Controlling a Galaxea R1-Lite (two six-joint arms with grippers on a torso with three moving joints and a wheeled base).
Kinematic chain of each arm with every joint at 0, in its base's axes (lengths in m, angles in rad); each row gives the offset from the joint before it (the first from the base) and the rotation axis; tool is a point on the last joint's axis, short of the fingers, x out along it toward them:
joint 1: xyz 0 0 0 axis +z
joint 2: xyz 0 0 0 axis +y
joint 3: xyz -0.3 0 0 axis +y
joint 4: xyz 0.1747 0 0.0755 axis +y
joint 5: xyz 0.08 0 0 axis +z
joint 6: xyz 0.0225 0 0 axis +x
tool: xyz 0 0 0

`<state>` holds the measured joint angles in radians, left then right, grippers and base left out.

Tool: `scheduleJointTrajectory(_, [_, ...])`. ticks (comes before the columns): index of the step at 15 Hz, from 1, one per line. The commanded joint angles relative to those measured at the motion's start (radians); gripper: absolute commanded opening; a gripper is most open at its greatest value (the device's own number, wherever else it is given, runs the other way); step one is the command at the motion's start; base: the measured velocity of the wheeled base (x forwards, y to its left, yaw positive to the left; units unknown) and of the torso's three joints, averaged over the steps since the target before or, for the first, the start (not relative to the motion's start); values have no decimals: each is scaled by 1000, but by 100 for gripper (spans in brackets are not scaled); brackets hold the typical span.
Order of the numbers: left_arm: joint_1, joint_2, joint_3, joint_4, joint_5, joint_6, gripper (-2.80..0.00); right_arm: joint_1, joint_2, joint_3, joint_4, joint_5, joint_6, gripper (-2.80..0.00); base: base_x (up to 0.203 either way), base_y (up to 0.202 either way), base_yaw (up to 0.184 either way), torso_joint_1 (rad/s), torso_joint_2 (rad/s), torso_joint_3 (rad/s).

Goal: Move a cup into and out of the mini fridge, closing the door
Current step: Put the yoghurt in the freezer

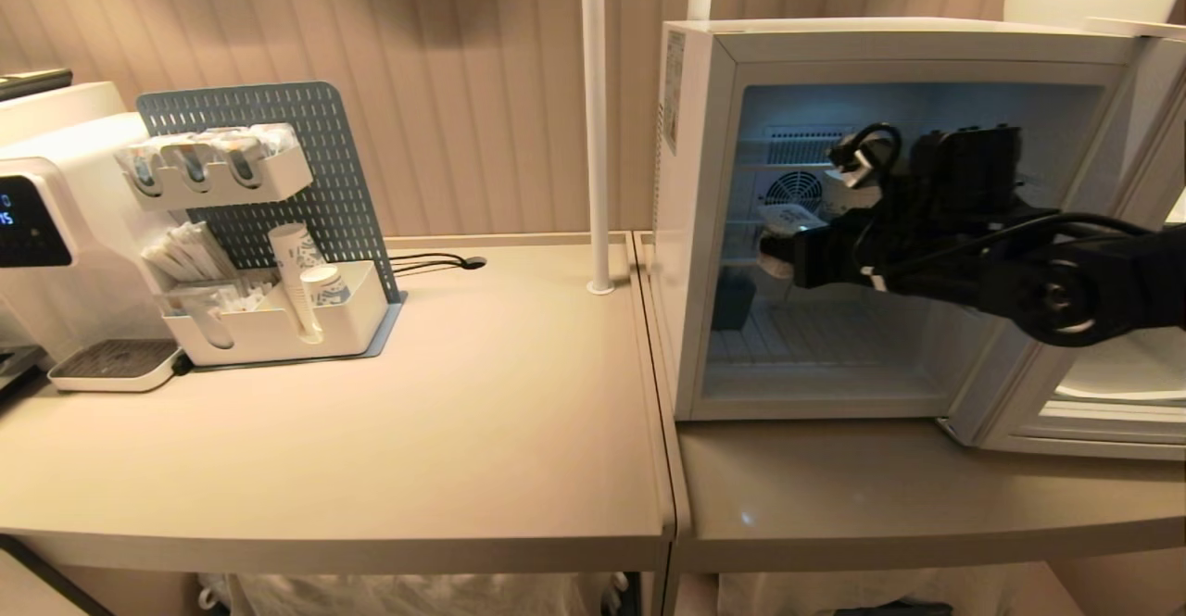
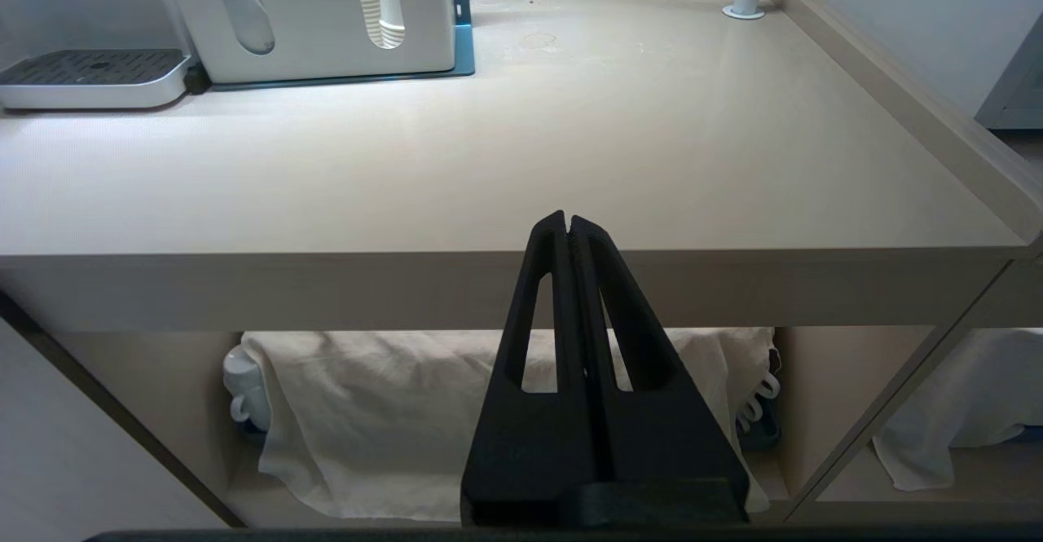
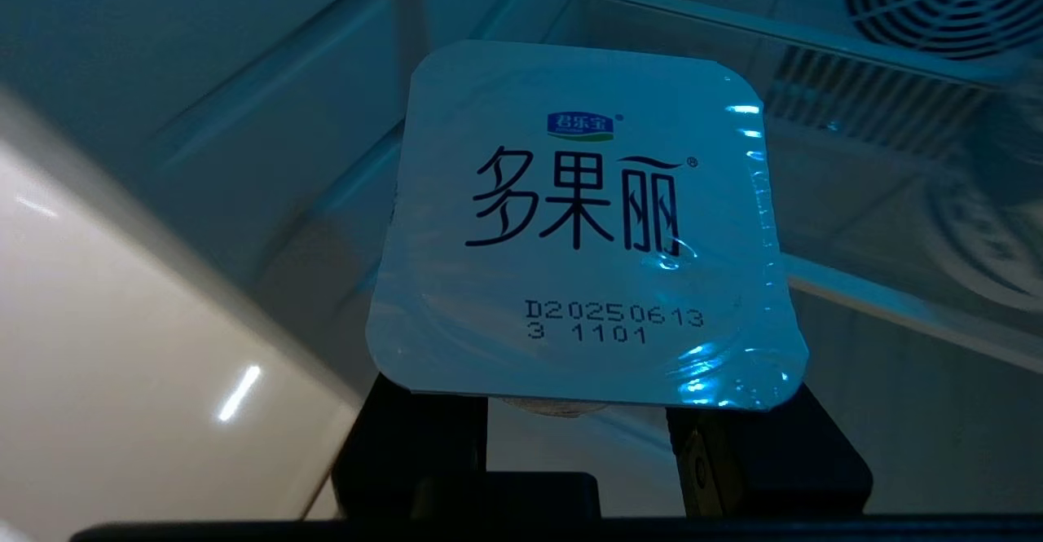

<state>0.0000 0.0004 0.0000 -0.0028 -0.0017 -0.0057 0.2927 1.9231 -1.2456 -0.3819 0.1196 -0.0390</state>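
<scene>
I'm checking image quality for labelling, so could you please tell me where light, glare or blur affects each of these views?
Head view: cold blue light fills the boxy white mini fridge, silhouetting the dark right gripper. Right wrist view: blue cast, glare spots on the small white cup's foil lid, print sharp, fan grille behind it soft. Left wrist view: even warm light, bright sheen on the beige tabletop, shut left gripper crisp.

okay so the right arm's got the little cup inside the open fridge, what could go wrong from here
1. The right claw grips the cup low, under its wide foil lid, so the cup might tip or slip when set on a clear shelf.
2. The arm fills much of the mini fridge opening; pulling out, it could clip the frame.
3. The door stands open beside the arm and could get knocked.
</scene>
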Motion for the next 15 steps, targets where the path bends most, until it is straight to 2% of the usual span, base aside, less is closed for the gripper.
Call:
scheduleJointTrajectory(1, [0, 0, 0, 0, 0, 0, -280, 25, 131, -60, -11, -20, 10, -280, 0, 0, 0, 0, 0, 0])
scheduleJointTrajectory(5, [0, 0, 0, 0, 0, -2, -280, 16, 192, -109, -16, -72, 16, -280, 0, 0, 0, 0, 0, 0])
scheduleJointTrajectory(9, [0, 0, 0, 0, 0, -3, -280, -14, 227, -189, 3, -82, 17, -280, 0, 0, 0, 0, 0, 0])
scheduleJointTrajectory(15, [0, 0, 0, 0, 0, -2, -280, -18, 102, -214, 122, -89, 27, -280, 0, 0, 0, 0, 0, 0])
